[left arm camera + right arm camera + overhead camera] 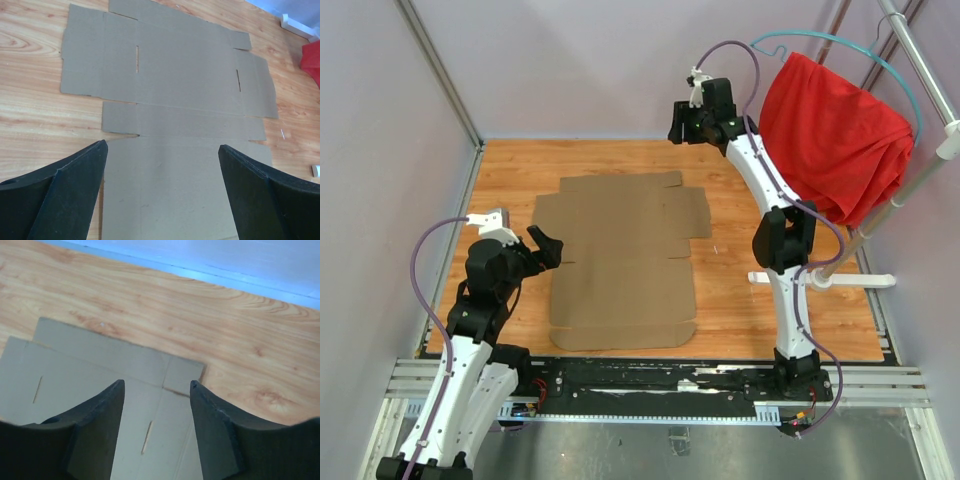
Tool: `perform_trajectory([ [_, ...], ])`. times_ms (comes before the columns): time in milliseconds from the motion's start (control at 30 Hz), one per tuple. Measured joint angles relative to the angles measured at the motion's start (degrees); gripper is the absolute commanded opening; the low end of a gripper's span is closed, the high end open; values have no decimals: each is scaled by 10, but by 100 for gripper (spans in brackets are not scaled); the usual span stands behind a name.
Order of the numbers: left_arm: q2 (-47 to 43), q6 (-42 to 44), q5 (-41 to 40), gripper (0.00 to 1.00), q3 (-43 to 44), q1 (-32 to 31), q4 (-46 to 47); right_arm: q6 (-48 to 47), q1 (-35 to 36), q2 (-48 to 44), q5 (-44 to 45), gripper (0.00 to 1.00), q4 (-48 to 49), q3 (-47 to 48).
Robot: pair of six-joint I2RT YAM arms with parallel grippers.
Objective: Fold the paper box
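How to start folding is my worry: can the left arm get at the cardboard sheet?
Probably yes: the left gripper hovers open by the flat cardboard sheet, with nothing between them.

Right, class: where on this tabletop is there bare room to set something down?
Widest bare tabletop lies between the flat paper box and the right arm. A narrower strip runs between the box's far edge and the back wall. Crowded: the left side, where the open left claw hovers by the box, and the far-right corner near the red cloth.
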Motion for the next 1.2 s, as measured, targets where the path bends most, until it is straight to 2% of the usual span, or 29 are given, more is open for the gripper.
perform_trajectory([
  [33,0,0,0,99,0,0,0,1,-3,21,3,76,-6,23],
  [67,0,0,0,99,0,0,0,2,-6,41,7,82,-9,43],
  [133,2,0,-1,99,0,0,0,5,-10,76,14,91,-14,70],
  [200,3,0,-2,99,0,0,0,8,-12,105,19,93,-21,78],
  [533,7,0,-3,99,0,0,0,31,-19,193,21,81,-36,78],
  [700,11,0,-4,99,0,0,0,40,-22,197,14,76,-32,78],
  [1200,16,0,-4,99,0,0,0,73,-27,203,-39,71,-9,77],
])
